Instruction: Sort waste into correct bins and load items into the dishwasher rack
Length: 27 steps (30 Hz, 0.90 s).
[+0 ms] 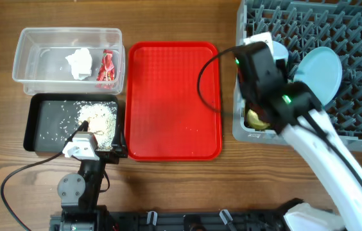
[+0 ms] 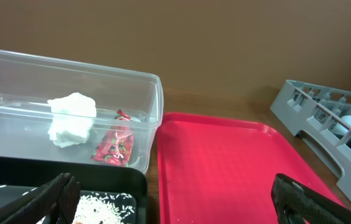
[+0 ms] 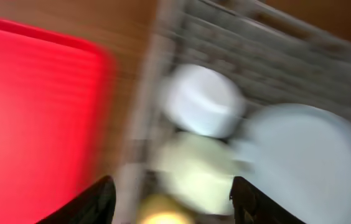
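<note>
The grey dishwasher rack (image 1: pixel 354 77) at the right holds the pale blue plate (image 1: pixel 322 70), a small pale blue bowl (image 3: pixel 200 99), a pale green bowl (image 3: pixel 194 171) and a yellow cup (image 1: pixel 256 119). My right gripper (image 3: pixel 172 202) is open and empty above the rack's left side; its view is blurred. The clear tub (image 1: pixel 68 61) holds the white tissue (image 1: pixel 79 63) and the red wrapper (image 1: pixel 107 68). The black tray (image 1: pixel 72 122) holds rice scraps (image 1: pixel 97 119). My left gripper (image 2: pixel 175 205) is open and empty over the black tray's right edge. Fork and spoon are not seen.
The flat red serving tray (image 1: pixel 174 99) lies in the middle between the bins and the rack. A black cable loops over its right edge. The wooden table (image 1: pixel 168 19) shows around everything.
</note>
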### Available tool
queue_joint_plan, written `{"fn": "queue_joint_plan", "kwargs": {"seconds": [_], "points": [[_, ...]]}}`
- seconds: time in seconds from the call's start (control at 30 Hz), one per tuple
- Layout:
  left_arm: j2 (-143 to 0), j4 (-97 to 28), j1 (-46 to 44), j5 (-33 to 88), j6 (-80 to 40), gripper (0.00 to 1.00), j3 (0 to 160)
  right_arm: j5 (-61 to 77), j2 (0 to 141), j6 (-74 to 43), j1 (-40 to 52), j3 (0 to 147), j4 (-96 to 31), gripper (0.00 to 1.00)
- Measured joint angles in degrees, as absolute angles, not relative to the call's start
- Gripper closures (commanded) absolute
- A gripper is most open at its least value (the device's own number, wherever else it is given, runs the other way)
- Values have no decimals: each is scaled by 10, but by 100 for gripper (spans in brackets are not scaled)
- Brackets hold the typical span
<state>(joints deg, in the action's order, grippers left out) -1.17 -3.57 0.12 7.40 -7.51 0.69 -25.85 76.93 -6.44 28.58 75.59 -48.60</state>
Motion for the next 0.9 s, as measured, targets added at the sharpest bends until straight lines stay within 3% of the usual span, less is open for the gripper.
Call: {"fn": "queue_joint_plan", "kwargs": {"seconds": [0.07,0.1,0.27,0.47,0.67,0.9], "points": [[-12,-36,1,74,-75,0,7,-163,723,-84,307,759,-477,20],[-12,-36,1,74,-75,0,7,-130,707,-95,313,760,-473,0],[-12,-36,1,74,-75,0,7,7,633,-211,322,767,-467,0],[-12,-36,1,74,-75,0,7,39,625,-298,322,771,-529,0],[-12,-36,1,74,-75,0,7,0,611,-252,315,771,-531,0],[-12,-36,1,74,-75,0,7,-74,501,-130,308,757,-486,0]]}}
